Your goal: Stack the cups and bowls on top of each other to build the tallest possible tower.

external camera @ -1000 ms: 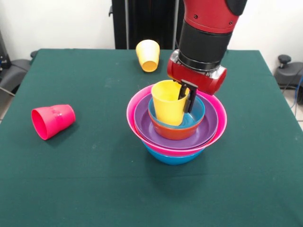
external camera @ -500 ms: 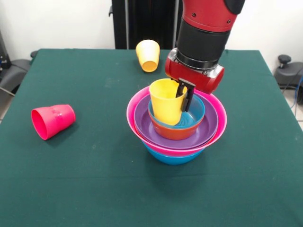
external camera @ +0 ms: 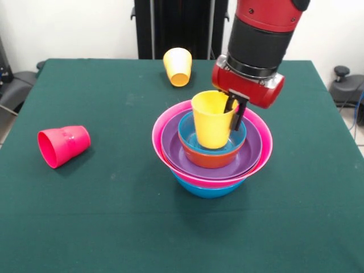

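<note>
Yellow cup held over the tower, ready to seat

My tool point(external camera: 234, 109) is clenched on the rim of the yellow cup point(external camera: 212, 120), one finger inside and one outside, so I can hold it upright with its base in the small blue bowl point(external camera: 239, 138) directly below, atop the tower point(external camera: 211, 165). I judge it wants settling level before I let go. Off to the tool's side on the worktop point(external camera: 102, 216) lie a red-pink cup point(external camera: 63, 145) and another yellow cup point(external camera: 177, 66), both tipped over.
</note>
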Tool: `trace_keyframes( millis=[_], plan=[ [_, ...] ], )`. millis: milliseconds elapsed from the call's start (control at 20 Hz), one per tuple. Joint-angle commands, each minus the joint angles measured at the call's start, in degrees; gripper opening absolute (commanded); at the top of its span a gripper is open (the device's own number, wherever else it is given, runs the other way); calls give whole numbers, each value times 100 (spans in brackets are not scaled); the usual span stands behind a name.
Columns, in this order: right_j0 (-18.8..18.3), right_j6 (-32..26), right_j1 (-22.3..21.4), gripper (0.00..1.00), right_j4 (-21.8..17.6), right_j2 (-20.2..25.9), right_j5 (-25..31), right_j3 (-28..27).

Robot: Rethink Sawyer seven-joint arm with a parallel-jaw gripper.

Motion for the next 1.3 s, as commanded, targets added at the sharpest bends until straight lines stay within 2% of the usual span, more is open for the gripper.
trace_keyframes(
  millis=[50,200,250,850,1300],
  plan=[
    [170,1171,123,0,205,179,6,237],
    [179,1112,140,0,252,160,-2,248],
    [183,1075,148,100,302,145,-13,255],
    [208,997,136,100,327,80,-276,317],
    [271,1039,75,100,414,-21,-33,312]
  ],
)
